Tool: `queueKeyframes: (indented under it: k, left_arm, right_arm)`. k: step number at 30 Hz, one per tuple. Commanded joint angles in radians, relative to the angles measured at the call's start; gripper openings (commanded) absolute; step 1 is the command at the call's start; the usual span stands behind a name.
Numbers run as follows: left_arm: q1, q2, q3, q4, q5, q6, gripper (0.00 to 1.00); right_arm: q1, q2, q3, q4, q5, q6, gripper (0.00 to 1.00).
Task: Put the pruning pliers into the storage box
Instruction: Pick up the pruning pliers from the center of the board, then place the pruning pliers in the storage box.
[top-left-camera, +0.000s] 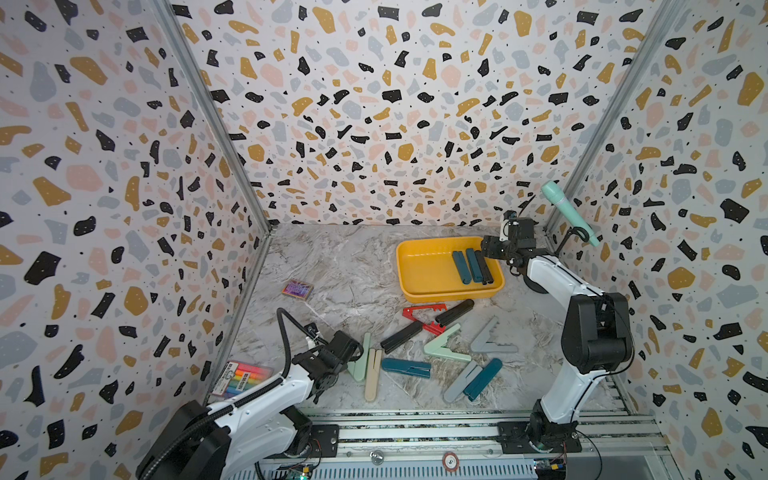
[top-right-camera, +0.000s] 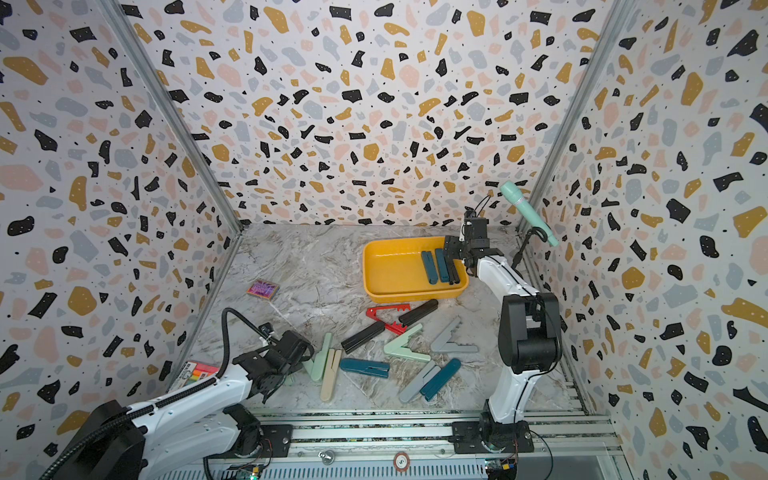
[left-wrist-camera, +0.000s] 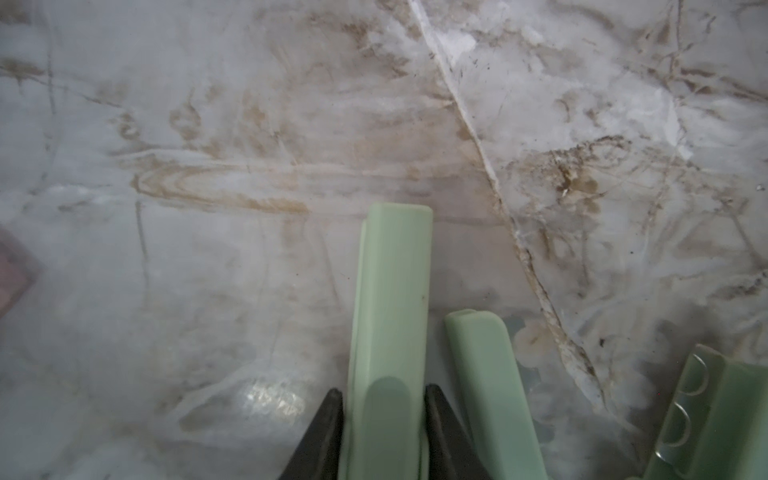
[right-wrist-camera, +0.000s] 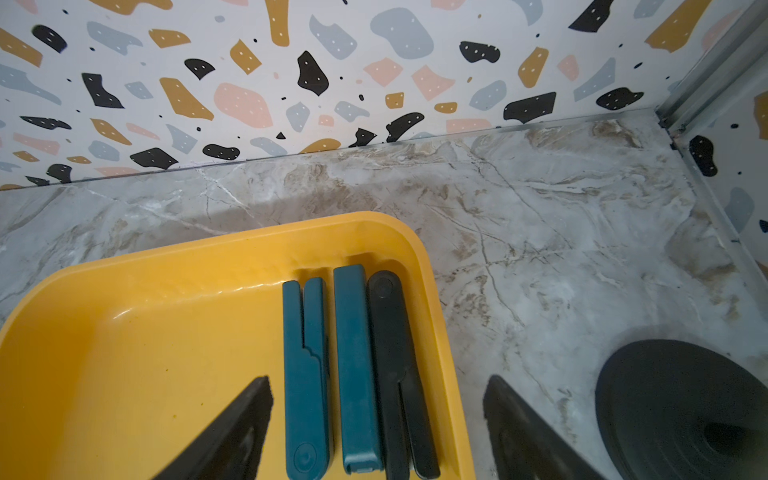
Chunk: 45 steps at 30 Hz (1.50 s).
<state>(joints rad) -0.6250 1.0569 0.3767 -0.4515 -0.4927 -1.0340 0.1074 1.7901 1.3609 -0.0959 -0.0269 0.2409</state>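
My left gripper (left-wrist-camera: 384, 395) is closing on one arm of the mint pruning pliers (left-wrist-camera: 390, 291), low over the table at the front left (top-left-camera: 360, 361). Next to them lie beige pliers (top-left-camera: 372, 374). Several more pruning pliers are spread on the table: teal (top-left-camera: 405, 368), black (top-left-camera: 401, 336), red (top-left-camera: 424, 318), mint (top-left-camera: 444, 345) and grey (top-left-camera: 490, 340). The yellow storage box (top-left-camera: 415, 291) stands at the back right. Along its right wall lie two teal pliers (right-wrist-camera: 305, 374) and a black one (right-wrist-camera: 390, 332). My right gripper (right-wrist-camera: 378, 380) hangs open above them, holding nothing.
A mint-green microphone (top-left-camera: 569, 212) leans on a black stand in the back right corner, its round base (right-wrist-camera: 681, 407) beside the box. A marker pack (top-left-camera: 241, 378) lies by the left wall and a purple card box (top-left-camera: 297, 289) at mid left. Metal rails cross the front.
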Motion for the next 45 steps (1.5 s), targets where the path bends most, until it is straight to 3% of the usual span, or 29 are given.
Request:
queueKeyframes:
  k: [1,7,14,20,27,30,34,39,45]
  left_arm:
    - [-0.007,0.031,0.033,0.012,0.021,0.044,0.32]
    - [-0.007,0.062,0.034,0.047,0.051,0.068,0.2]
    - [-0.007,-0.011,0.051,-0.008,0.004,0.041,0.1]
    - [-0.007,-0.089,0.159,-0.098,-0.08,0.043,0.08]
    - [-0.007,-0.036,0.391,-0.093,-0.155,0.14,0.07]
    - [-0.007,0.057,0.518,0.016,-0.151,0.225,0.06]
    - [-0.021,0.278,0.71,0.212,-0.054,0.323,0.05]
    - [-0.065,0.616,1.046,0.306,0.054,0.411,0.05]
    - [-0.104,0.953,1.396,0.313,0.182,0.41,0.05]
  right_arm:
    - [-0.017,-0.069,-0.006,0.031,-0.016,-0.009,0.82]
    - [-0.051,-0.086,-0.023,0.035,-0.023,-0.011,0.82]
    - [-0.084,-0.109,-0.058,0.051,-0.027,-0.012,0.82]
    - [-0.098,-0.115,-0.082,0.066,-0.018,-0.017,0.82]
    - [-0.119,-0.107,-0.11,0.083,-0.025,-0.018,0.82]
    - [-0.137,-0.106,-0.132,0.085,-0.036,-0.011,0.82]
    - [-0.168,-0.128,-0.198,0.116,-0.081,0.012,0.82]
    - [-0.2,-0.092,-0.237,0.169,-0.224,0.007,0.82]
    - [-0.205,-0.009,-0.216,0.208,-0.32,0.006,0.76]
